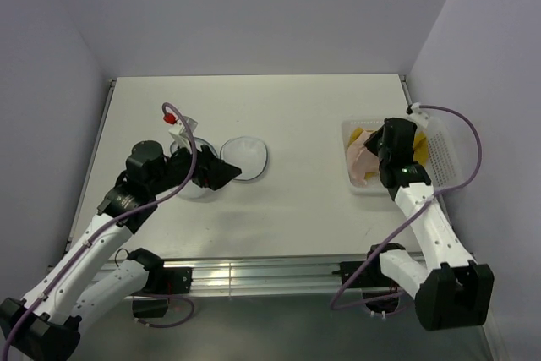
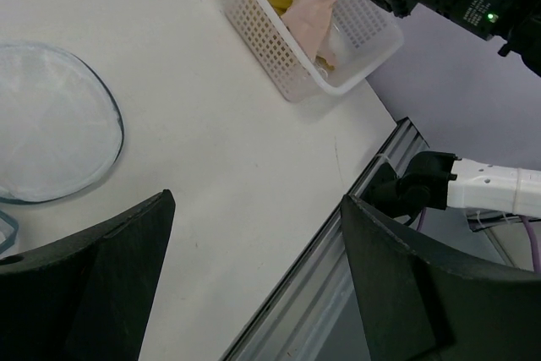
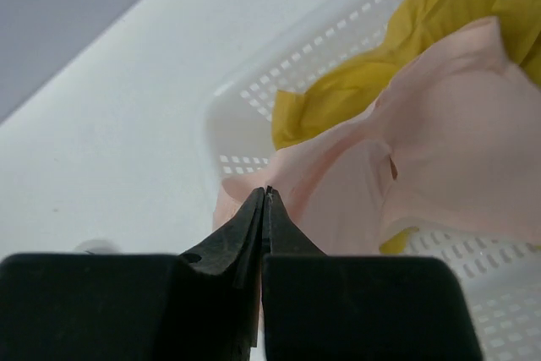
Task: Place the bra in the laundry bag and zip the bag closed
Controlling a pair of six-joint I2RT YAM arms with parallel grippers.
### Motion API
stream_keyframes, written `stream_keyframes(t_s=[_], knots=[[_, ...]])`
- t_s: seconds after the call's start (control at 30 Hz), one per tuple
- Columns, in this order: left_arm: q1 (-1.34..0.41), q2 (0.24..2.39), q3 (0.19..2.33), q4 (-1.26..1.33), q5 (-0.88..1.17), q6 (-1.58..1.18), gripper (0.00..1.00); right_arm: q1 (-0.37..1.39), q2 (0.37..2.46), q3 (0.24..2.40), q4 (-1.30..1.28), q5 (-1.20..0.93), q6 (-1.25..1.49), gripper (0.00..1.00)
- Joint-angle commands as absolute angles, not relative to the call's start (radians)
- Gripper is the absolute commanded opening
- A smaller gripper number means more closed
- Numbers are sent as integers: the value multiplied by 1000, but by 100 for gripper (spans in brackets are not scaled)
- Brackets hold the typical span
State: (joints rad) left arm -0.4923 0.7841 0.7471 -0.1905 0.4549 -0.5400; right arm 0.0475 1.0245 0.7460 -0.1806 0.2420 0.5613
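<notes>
The right hand (image 3: 266, 199) was clenched. Its two dark fingers (image 3: 226, 247) met along a thin seam with no gap between them. Their tips lay at the upper edge of the pale pink bra (image 3: 439, 133), above the white lattice basket (image 3: 254, 99). Whether a fold of the pink fabric was caught between them could not be told. The bra lay crumpled in the basket, partly over a yellow cloth (image 3: 439, 14) that showed behind and beneath it. The basket stood on the right side of the white surface (image 1: 313, 116), near its right edge.

The left hand (image 2: 256, 209) was released, with its fingers (image 2: 110, 285) spread wide apart. It held and touched nothing, and bare surface showed between the fingers. It hung above the left half of the surface, just beside the laundry bag (image 1: 247, 158). The bag, a round shape of translucent white mesh with a dark rim, lay flat on the surface, well apart from the basket and the bra. From above, a second round piece (image 1: 188, 189), clear-looking, showed beside it under the left arm. Whether it was joined to the bag could not be made out.
</notes>
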Motion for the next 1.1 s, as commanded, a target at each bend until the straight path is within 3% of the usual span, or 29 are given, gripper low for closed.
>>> stream_keyframes(t_s=[0.0,0.2,0.47,0.77,1.07], knots=[[-489,807,761,-100,480,-600,88,41,934,741,-170,275,577,0],[-573,923,755,66,511,-707,92,41,793,773,-192,264,575,0],[-851,1146,951,135,339,-635,95,41,756,813,-141,229,598,0],[-876,1414,1110,299,293,-661,99,40,785,885,-25,130,673,0],[-896,1718,1399,262,279,-603,99,34,778,907,-5,71,699,0]])
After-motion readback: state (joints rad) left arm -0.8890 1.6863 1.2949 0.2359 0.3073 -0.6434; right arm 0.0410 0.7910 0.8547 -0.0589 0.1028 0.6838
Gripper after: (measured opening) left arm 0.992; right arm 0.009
